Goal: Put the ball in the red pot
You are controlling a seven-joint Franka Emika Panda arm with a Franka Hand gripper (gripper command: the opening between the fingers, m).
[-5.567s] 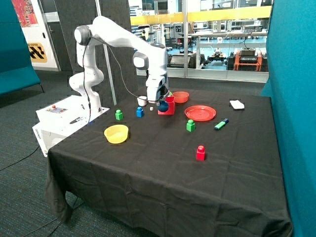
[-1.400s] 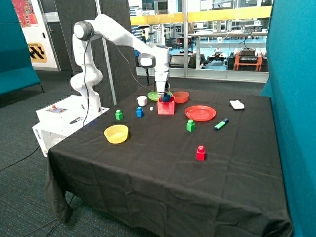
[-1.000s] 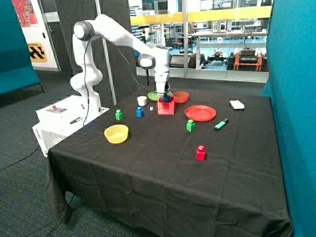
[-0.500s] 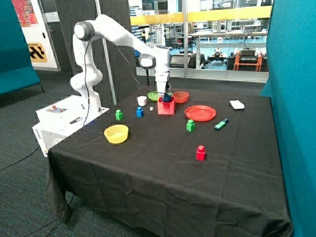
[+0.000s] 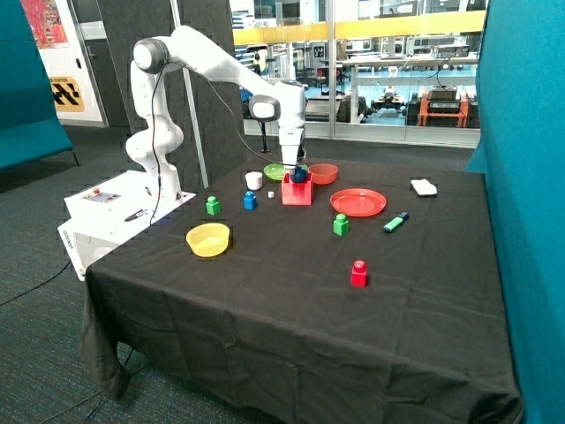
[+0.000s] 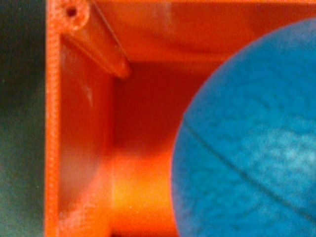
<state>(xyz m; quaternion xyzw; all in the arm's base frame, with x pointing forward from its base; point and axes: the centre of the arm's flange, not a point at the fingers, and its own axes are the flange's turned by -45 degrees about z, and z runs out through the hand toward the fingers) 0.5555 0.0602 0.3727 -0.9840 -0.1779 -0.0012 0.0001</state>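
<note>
Outside cam faces table (image 5: 291, 300) from afar; wrist cam v. close inside red pot (image 6: 79, 148).

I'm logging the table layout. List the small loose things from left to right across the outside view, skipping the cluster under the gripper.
Yellow bowl → green block → blue block → second green block → red block → marker → white object.

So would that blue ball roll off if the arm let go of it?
Probably not far: the ball sits at the red pot mouth, walls around it. Being round and smooth-looking, it would likely roll on open cloth. The tool hangs over the pot.
</note>
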